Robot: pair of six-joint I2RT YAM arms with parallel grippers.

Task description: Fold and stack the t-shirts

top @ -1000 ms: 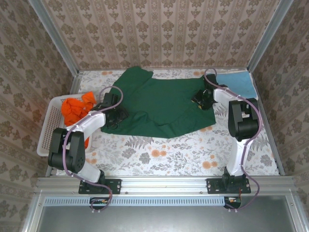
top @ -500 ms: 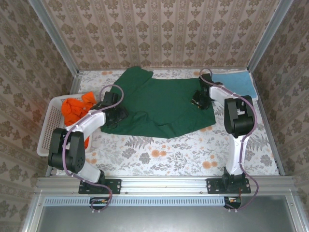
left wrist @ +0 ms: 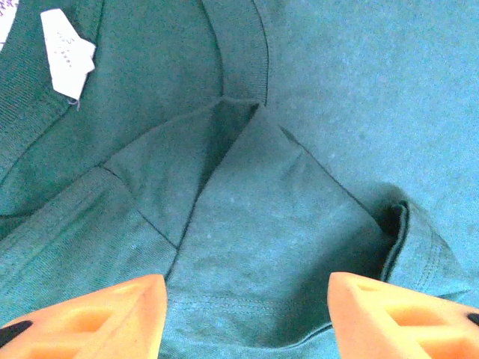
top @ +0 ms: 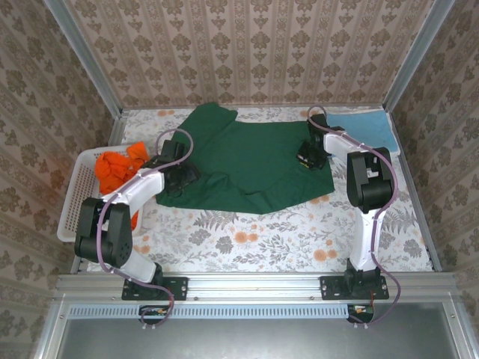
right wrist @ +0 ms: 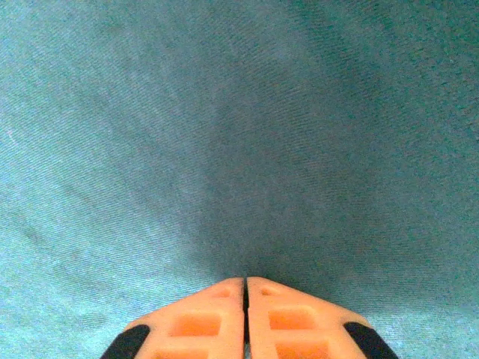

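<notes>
Green t-shirt (top: 247, 164) lies spread at table centre. Cloth is soft, light and limp. It will likely sag and drag, so it is best taken at hems or seams, two points at once.

Right gripper (right wrist: 245, 288) sits at the shirt's 3 o'clock edge, jaws pressed together. No creases draw toward the tips, but it probably has a thin pinch.

Left gripper (left wrist: 243, 318) sits at the 9 o'clock edge, jaws about half apart over a fold beside the collar, holding nothing.

Blue t-shirt (top: 370, 129) lies at 2 o'clock. Orange t-shirts (top: 118, 166) sit in the basket (top: 75, 206) at 9 o'clock.
</notes>
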